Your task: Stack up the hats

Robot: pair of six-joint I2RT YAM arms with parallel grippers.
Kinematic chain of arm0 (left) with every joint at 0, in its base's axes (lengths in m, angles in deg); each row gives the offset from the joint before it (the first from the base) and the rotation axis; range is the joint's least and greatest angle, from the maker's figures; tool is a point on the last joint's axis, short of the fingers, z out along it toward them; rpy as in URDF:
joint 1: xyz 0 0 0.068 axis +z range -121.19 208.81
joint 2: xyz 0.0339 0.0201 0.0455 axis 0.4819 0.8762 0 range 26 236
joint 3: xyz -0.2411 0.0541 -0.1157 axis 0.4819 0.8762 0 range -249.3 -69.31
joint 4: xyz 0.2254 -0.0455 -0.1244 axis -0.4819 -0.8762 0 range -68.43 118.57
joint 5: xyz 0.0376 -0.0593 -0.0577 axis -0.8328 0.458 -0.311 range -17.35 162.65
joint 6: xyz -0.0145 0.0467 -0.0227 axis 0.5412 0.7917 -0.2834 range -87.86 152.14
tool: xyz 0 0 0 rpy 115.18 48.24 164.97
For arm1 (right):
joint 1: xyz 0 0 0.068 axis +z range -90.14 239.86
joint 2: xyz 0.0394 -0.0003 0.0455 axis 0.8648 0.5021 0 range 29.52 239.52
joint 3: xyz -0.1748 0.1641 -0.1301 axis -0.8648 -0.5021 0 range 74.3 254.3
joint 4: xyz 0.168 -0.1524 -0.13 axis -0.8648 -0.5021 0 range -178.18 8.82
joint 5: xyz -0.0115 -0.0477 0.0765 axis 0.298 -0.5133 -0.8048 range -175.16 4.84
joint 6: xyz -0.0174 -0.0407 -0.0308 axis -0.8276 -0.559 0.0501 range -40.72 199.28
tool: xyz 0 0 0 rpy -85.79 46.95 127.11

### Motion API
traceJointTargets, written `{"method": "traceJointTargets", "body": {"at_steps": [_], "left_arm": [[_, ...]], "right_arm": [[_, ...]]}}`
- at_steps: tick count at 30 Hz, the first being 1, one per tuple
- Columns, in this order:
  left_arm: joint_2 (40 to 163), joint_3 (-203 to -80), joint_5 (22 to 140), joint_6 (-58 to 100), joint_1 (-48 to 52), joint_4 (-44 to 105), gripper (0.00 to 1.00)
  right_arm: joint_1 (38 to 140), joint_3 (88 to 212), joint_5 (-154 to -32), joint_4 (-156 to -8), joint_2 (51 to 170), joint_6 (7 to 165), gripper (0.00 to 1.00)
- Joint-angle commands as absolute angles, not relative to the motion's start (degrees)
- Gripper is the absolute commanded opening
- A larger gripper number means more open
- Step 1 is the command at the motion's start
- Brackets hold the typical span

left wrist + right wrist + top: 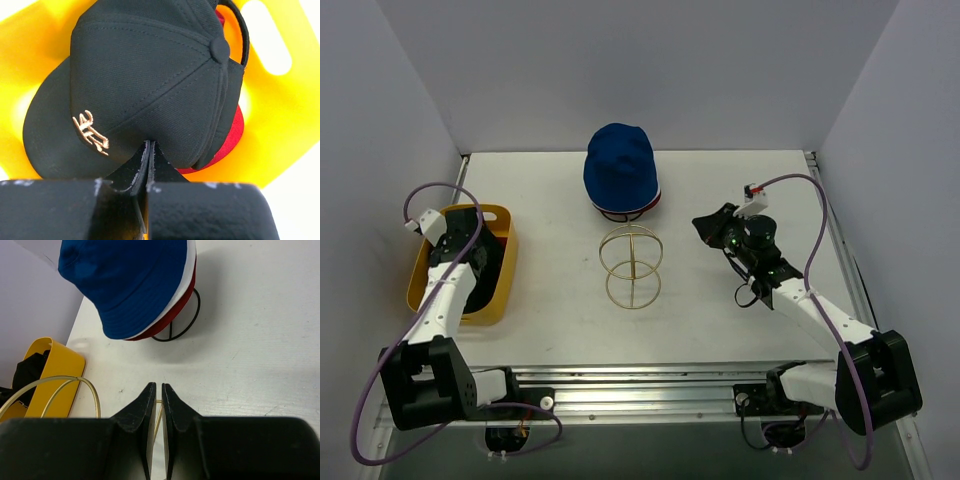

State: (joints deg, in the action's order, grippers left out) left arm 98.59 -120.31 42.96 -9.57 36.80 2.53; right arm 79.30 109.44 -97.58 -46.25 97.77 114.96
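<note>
Both sets of jaws are together. From the left wrist camera I see the left jaws closed with their tips pushed into the lower edge of the crown of a black baseball cap (150,75), and the fabric lies smooth around them, so I read it as no hold on the cap yet. That cap carries a gold embroidered mark on its front and shows red underneath on its right side. It lies in the yellow tub (280,115), which sits at the left side of the bench (740,320).

On my right wrist view the right jaws are closed down to a thin slit and hold nothing. The thin gold line in that slit belongs to the gold wire frame (631,267), which stands beyond them. From above, those jaws hang over the bench to the right of that frame, apart from it.

The other hats are stacked at the back middle of the bench. The blue hat (620,170) is on top, the rim of the white hat (190,260) shows below it, and the dark red hat (170,317) is lowest. The stack rests on a black wire frame (192,315), just behind the gold one.
</note>
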Motion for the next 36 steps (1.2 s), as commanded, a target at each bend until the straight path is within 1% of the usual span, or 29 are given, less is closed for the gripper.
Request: {"method": "traceJointTargets", "body": {"at_steps": [1, 2, 4, 5, 6, 7, 8, 14, 18, 19, 25, 29, 30, 32, 33, 35, 36], "left_arm": [[95.08, -120.28, 42.77, -7.85, 36.81, 6.33, 0.02], [93.95, -120.11, 43.12, -7.5, 36.81, 7.38, 0.09], [93.5, -120.37, 43.13, -7.41, 36.46, 7.39, 0.44], [94.02, -120.72, 42.95, -7.76, 36.19, 6.52, 0.66], [94.37, -121.16, 42.6, -8.11, 36.02, 6.08, 0.79], [94.9, -121.77, 42.16, -8.29, 35.67, 5.55, 0.96], [96.21, -122.82, 41.11, -8.46, 34.97, 4.5, 0.94], [102.1, -126.87, 36.53, -10.22, 31.88, 0.9, 0.94], [105.88, -127.84, 36.09, -11.63, 31.97, -0.25, 0.99], [106.5, -127.84, 35.92, -11.8, 31.88, -0.26, 0.94], [109.66, -127.84, 34.51, -12.25, 32.15, -0.34, 0.84], [110.02, -127.84, 33.72, -11.54, 32.15, 0.01, 0.68], [109.93, -127.67, 33.72, -10.67, 32.06, 0.44, 0.58], [109.58, -126.96, 33.72, -10.23, 32.15, 0.97, 0.43], [109.32, -126.7, 33.8, -9.79, 32.15, 1.32, 0.29], [108.62, -126.17, 34.16, -9.17, 32.15, 1.77, 0.15], [108.35, -126.17, 34.16, -9.08, 32.06, 1.68, 0.03]], "right_arm": [[80.08, 110.51, -97.11, -44.36, 96.32, 113.74, 0.06], [80.16, 110.51, -97.02, -44.45, 96.23, 113.65, 0.06], [80.25, 110.43, -96.67, -44.71, 96.06, 113.65, 0.06], [80.43, 110.34, -96.59, -44.71, 95.88, 113.65, 0.06], [80.43, 110.25, -96.58, -44.71, 95.97, 113.65, 0.06], [80.43, 110.25, -96.58, -44.71, 95.88, 113.65, 0.06], [80.6, 110.25, -96.5, -44.71, 95.79, 113.56, 0.06], [80.87, 110.25, -95.97, -44.89, 96.14, 112.94, 0.06], [80.96, 110.07, -95.97, -45.06, 95.79, 112.77, 0.06], [80.96, 110.07, -95.79, -45.06, 95.62, 112.68, 0.06], [81.04, 109.81, -95.44, -44.97, 95.88, 112.5, 0.06], [81.13, 109.63, -95.44, -44.89, 95.88, 112.5, 0.06], [81.05, 109.72, -95.27, -44.89, 95.88, 112.5, 0.06], [81.04, 109.72, -95.27, -44.97, 95.7, 112.5, 0.06], [81.13, 109.72, -95.18, -44.97, 95.62, 112.5, 0.06], [81.05, 109.72, -95.0, -45.15, 95.53, 112.5, 0.06], [81.13, 109.9, -94.83, -45.24, 95.61, 112.42, 0.07]]}}
